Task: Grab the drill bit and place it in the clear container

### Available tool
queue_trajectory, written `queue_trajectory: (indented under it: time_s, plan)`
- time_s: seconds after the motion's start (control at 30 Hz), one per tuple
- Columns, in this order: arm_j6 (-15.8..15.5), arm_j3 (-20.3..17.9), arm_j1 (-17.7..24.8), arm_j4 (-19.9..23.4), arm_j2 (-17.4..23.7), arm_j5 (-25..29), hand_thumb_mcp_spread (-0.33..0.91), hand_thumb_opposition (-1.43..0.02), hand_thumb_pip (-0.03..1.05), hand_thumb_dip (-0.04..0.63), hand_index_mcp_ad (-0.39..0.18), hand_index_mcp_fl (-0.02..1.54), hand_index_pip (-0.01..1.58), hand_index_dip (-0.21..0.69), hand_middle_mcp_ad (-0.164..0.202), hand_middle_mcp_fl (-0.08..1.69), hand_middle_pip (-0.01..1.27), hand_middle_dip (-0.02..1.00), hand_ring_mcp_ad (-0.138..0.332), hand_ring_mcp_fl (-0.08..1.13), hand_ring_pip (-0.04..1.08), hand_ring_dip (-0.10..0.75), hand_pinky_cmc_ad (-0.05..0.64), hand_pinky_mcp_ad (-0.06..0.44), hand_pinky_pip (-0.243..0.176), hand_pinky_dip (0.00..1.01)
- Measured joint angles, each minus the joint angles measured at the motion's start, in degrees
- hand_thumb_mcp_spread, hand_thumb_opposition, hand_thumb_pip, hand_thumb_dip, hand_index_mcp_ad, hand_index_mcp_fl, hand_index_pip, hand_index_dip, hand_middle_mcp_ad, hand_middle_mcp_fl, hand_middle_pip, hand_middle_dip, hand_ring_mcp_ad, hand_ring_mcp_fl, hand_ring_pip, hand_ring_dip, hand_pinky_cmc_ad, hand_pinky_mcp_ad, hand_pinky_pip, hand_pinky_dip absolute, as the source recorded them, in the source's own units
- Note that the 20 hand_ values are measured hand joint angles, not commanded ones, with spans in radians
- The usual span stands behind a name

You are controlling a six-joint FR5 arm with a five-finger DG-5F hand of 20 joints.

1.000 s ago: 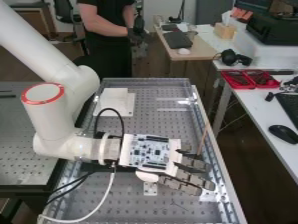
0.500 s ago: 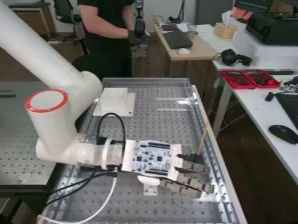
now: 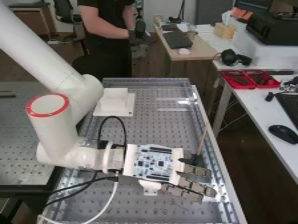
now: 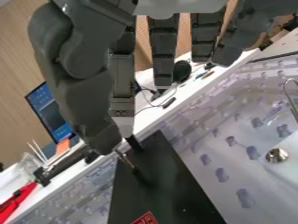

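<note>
In the high view, the hand (image 3: pixel 196 170) is over the bench (image 3: pixel 146 132), nearer its near end, with the fingers pointing towards the right long edge. They are fairly straight and a little spread. A circuit board (image 3: pixel 153 162) sits on the back of the hand, and a thin brown stick (image 3: pixel 202 140) slants up just beyond the fingers, by that same edge. Towards the bench's far left corner is a white block (image 3: pixel 114 96). On the side desk (image 3: pixel 258 110) are red trays (image 3: pixel 239 86) and a mouse (image 3: pixel 284 132). Counted here: one hand, one circuit board, one stick, one white block, two red trays side by side, one mouse.

In the wrist view, the thumb and the finger next to it bend together at their tips, apparently pinching the top of the drill bit (image 4: pixel 126 159), with the other fingers loosely extended. The bit slants down over a dark panel (image 4: pixel 163 170); whether its lower end touches that panel I cannot tell. Counted here: one bit, one panel.

I judge the grasp to be the step in hand. Next, the pinch should be made sure, then the bit lifted straight off and carried to the clear container, without letting so slim a piece twist or slip.
</note>
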Motion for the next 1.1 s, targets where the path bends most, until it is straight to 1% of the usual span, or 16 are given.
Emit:
queue_trajectory:
  time_s: [0.23,0.67,0.73,0.77,0.87,0.9,0.97,1.0,1.07,1.1]
  plan:
    - [0.39,-0.20,0.28,0.32,0.02,-0.05,0.54,-0.88,0.56,0.269,-0.134,0.46,1.30,0.204,0.098,0.25,0.13,0.22,0.211,0.03,0.09,0.024,0.291,0.161,-0.066,0.19]
    - [0.03,0.03,0.40,0.07,-0.10,0.18,0.54,-0.88,0.56,0.269,-0.134,0.44,1.28,0.204,0.098,0.25,0.13,0.22,0.211,0.03,0.09,0.024,0.291,0.161,-0.066,0.19]
    - [0.04,0.00,0.41,0.18,-0.16,0.34,0.54,-0.88,0.56,0.269,-0.134,0.47,1.30,0.204,0.098,0.25,0.13,0.22,0.211,0.03,0.09,0.024,0.291,0.162,-0.066,0.19]
    - [0.11,-0.04,0.42,0.31,-0.18,0.40,0.55,-0.88,0.56,0.265,-0.136,0.52,1.36,0.188,0.098,0.26,0.13,0.22,0.215,0.03,0.09,0.024,0.291,0.162,-0.066,0.19]
    - [0.33,-0.33,0.44,1.02,-0.18,0.72,0.55,-0.90,0.55,0.269,-0.133,0.53,1.37,0.190,0.101,0.27,0.13,0.22,0.211,0.04,0.09,0.024,0.291,0.162,-0.063,0.19]
    - [0.51,-0.50,0.44,1.38,-0.17,0.89,0.55,-0.90,0.54,0.265,-0.131,0.57,1.37,0.190,0.101,0.28,0.13,0.22,0.211,0.04,0.08,0.024,0.295,0.162,-0.061,0.19]
    - [0.72,-0.74,0.45,1.89,-0.14,1.10,0.56,-0.91,0.50,0.251,-0.131,0.63,1.34,0.190,0.101,0.30,0.13,0.22,0.211,0.05,0.08,0.023,0.293,0.162,-0.063,0.19]
    - [0.86,-0.83,0.45,2.10,-0.13,1.18,0.56,-0.91,0.49,0.251,-0.131,0.64,1.33,0.190,0.101,0.32,0.13,0.22,0.211,0.05,0.08,0.023,0.291,0.162,-0.063,0.19]
    - [0.90,-0.87,0.45,2.22,-0.13,1.26,0.58,-0.91,0.49,0.251,-0.131,0.67,1.28,0.190,0.098,0.32,0.13,0.22,0.211,0.04,0.09,0.024,0.316,0.161,-0.063,0.19]
    - [0.88,-0.86,0.44,2.23,-0.13,1.29,0.58,-0.91,0.48,0.253,-0.131,0.69,1.26,0.190,0.101,0.31,0.13,0.22,0.211,0.05,0.09,0.035,0.311,0.161,-0.061,0.19]
